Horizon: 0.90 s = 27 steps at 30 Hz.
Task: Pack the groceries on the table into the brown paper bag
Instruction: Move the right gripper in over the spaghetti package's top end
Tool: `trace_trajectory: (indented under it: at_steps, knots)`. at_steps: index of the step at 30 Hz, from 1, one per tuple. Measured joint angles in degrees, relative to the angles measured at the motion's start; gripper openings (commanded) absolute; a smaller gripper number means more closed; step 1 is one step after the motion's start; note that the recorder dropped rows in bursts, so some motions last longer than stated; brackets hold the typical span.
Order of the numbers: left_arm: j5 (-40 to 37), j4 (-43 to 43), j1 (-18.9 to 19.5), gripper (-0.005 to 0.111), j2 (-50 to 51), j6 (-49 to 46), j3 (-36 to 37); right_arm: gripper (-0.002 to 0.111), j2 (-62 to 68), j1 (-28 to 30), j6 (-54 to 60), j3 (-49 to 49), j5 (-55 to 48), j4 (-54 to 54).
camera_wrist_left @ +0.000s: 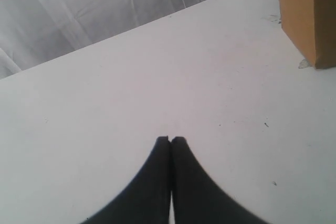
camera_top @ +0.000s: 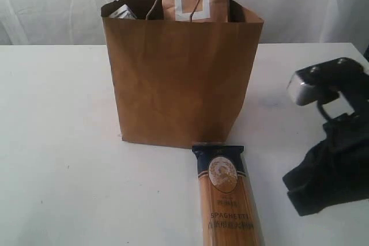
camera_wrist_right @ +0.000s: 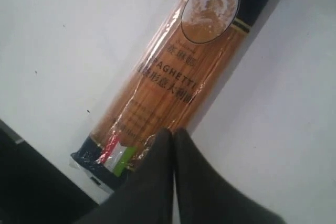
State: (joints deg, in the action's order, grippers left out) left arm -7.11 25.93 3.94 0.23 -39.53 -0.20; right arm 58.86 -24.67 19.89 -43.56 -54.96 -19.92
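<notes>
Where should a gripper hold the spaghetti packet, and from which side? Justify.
Grip the spaghetti packet mid-length across its narrow width, from straight above: it lies flat on the table, long and slim, so likely only its long edges fit between jaws.

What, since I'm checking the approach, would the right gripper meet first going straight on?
Probably the spaghetti packet: the right gripper, fingers shut, points at its flag-striped end; the gap is unclear.

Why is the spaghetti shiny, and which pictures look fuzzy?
Right wrist view: light glints off the clear-wrapped orange-and-navy spaghetti packet, and its lettering is blurry. Exterior view: the tall brown kraft paper bag looks soft and hazy. Left wrist view: the flat white tabletop is washed out.
</notes>
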Motion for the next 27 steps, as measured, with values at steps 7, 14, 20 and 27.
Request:
trace_trajectory:
  at_steps: [7, 14, 20, 27]
  knots:
    - [0.0, 0.0, 0.0, 0.0, 0.0, 0.0, 0.0, 0.0, 7.5, -1.2, -0.3, 0.0, 6.6, 0.7]
    - [0.0, 0.0, 0.0, 0.0, 0.0, 0.0, 0.0, 0.005, 9.8, -1.3, -0.3, 0.0, 13.3, -1.7]
    - [0.0, -4.0, 1.4, 0.0, 0.0, 0.0, 0.0, 0.057, 16.1, -1.3, 4.4, -0.2, 18.7, -2.2]
    - [0.0, -4.7, 1.4, 0.0, 0.0, 0.0, 0.0, 0.073, 21.8, -1.3, 2.2, -0.4, 13.0, -2.2]
